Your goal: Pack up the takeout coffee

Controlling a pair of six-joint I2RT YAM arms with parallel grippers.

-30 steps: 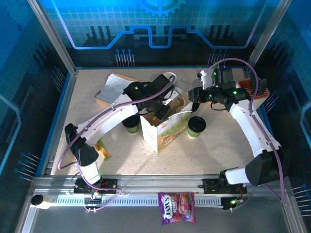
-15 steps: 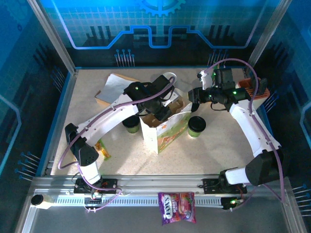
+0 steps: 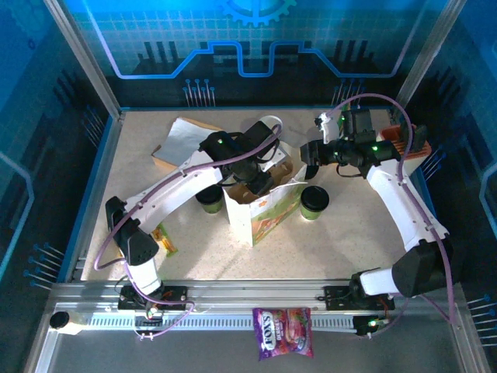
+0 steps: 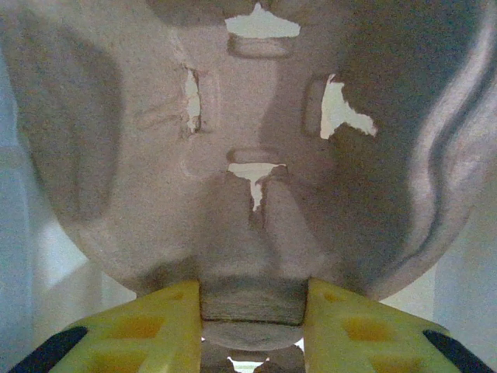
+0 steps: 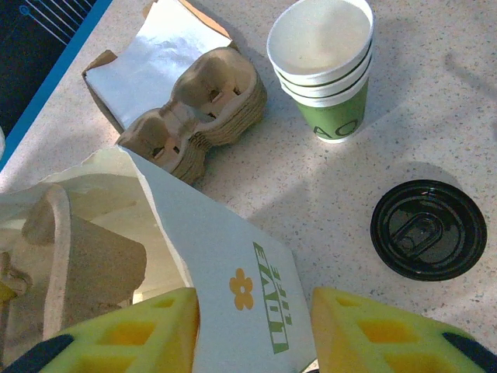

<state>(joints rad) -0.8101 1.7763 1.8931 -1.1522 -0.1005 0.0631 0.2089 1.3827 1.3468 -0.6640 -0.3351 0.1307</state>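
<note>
grey-brown moulded pulp is clamped between the yellow fingers (image 4: pixel 140 326) of the left gripper (image 4: pixel 252 311): they are closed narrow on an edge tab of a cup carrier (image 4: pixel 248 155), which spreads out ahead of them. seen from above, those fingers are down in the mouth of the white paper bag (image 3: pixel 268 214).

the right gripper (image 5: pixel 252 334) has one finger inside the bag's rim and one outside, with the flower-printed wall between them; whether they press it i cannot tell.

both coffees stand outside the bag on the table (image 3: pixel 349 249). the right-hand coffee cup (image 3: pixel 314 202) is just nearer than the right fingers, and the left-hand coffee cup (image 3: pixel 208 200) is left of and nearer than the left fingers. ahead of the right fingers are a stack of empty cups (image 5: pixel 326 70), spare carriers (image 5: pixel 206 101) and a black lid (image 5: pixel 429 229).
</note>
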